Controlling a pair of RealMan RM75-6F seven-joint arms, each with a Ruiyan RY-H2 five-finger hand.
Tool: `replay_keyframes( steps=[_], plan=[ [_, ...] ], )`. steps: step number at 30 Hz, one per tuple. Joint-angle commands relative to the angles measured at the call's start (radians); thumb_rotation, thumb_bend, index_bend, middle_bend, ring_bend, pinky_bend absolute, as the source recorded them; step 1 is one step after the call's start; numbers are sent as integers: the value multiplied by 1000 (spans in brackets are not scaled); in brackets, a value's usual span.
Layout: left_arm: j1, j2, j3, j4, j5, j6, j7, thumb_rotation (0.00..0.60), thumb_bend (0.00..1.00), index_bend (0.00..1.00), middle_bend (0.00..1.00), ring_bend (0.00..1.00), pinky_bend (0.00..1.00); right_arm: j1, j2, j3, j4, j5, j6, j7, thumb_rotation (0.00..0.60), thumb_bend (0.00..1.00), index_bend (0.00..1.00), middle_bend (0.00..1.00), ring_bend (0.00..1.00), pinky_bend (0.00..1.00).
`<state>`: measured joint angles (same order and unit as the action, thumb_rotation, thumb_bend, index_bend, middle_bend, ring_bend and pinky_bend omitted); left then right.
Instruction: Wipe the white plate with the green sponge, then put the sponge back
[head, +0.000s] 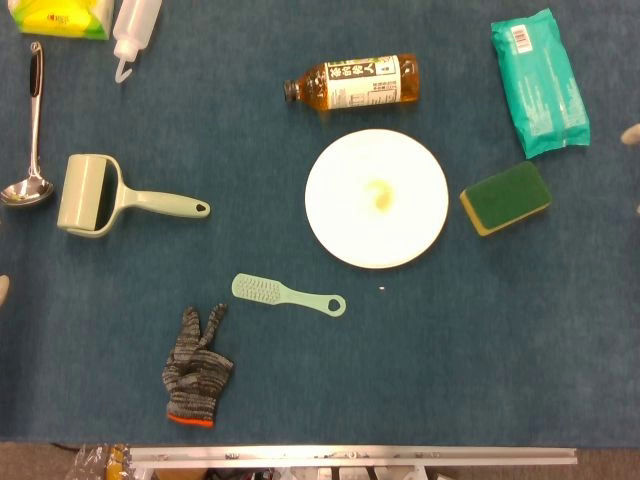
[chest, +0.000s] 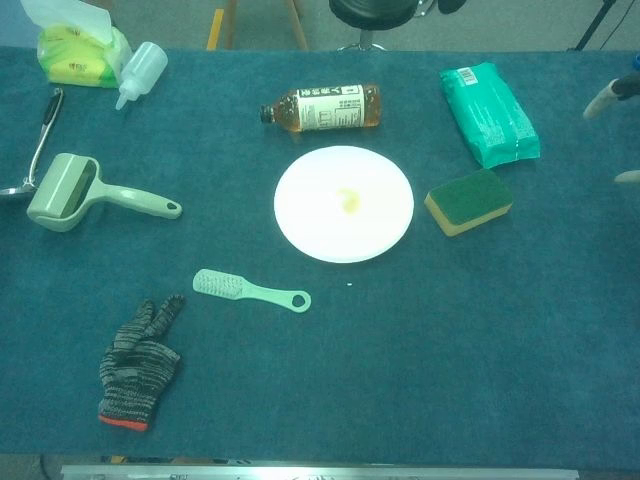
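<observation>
The white plate (head: 340, 200) lies mid-table with a small yellow smear (head: 378, 195) at its centre; the chest view shows the plate (chest: 310, 205) too. Just right of it, flat on the blue cloth, sits the green sponge (head: 506, 197) with its yellow base, also in the chest view (chest: 469, 200). My right hand (chest: 612, 95) pokes in at the right edge, only pale fingertips showing, spread apart and empty, to the right of the sponge and clear of it. A sliver of my left hand (head: 3, 290) shows at the left edge.
A tea bottle (head: 352, 82) lies behind the plate and a teal wipes pack (head: 539, 82) behind the sponge. A green brush (head: 285, 293) and a grey glove (head: 196, 370) lie front left. A roller (head: 105, 195), ladle (head: 30, 130) and squeeze bottle (head: 135, 25) fill the left side.
</observation>
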<state>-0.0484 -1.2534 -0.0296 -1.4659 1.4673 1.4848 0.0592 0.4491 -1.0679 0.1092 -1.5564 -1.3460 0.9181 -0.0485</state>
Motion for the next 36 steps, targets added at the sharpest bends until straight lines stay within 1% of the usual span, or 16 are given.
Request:
replay_keyframes(
  steps=[1, 10, 12, 15, 22, 27, 36],
  plan=[
    [0, -1, -1, 2, -2, 0, -3, 600, 233, 304, 285, 184, 339, 37, -17, -2, 17, 11, -44, -38, 600, 0, 314, 325, 219, 273],
    [4, -12, 0, 25, -9, -4, -27, 600, 232, 304, 286, 184, 339, 110, -60, -12, 23, 62, -128, -149, 600, 0, 313, 252, 148, 168],
    [5, -13, 0, 29, -10, -3, -32, 600, 233, 304, 286, 184, 339, 126, -69, -21, 23, 77, -149, -189, 600, 0, 285, 220, 119, 131],
    [6, -15, 1, 34, -8, -3, -38, 600, 233, 304, 286, 184, 338, 148, -88, -32, 28, 107, -173, -254, 600, 0, 235, 182, 87, 102],
    [3, -21, 2, 42, -7, -9, -46, 600, 232, 304, 286, 184, 338, 192, -146, -43, 55, 156, -197, -333, 600, 0, 193, 157, 62, 89],
    [5, -24, 2, 48, -6, -7, -54, 600, 233, 304, 286, 184, 339, 215, -194, -57, 93, 156, -200, -371, 600, 0, 148, 115, 12, 73],
    [8, -29, 1, 65, -15, -12, -80, 600, 232, 304, 287, 184, 339, 233, -248, -72, 139, 159, -200, -374, 600, 0, 147, 111, 7, 70]
  ],
)
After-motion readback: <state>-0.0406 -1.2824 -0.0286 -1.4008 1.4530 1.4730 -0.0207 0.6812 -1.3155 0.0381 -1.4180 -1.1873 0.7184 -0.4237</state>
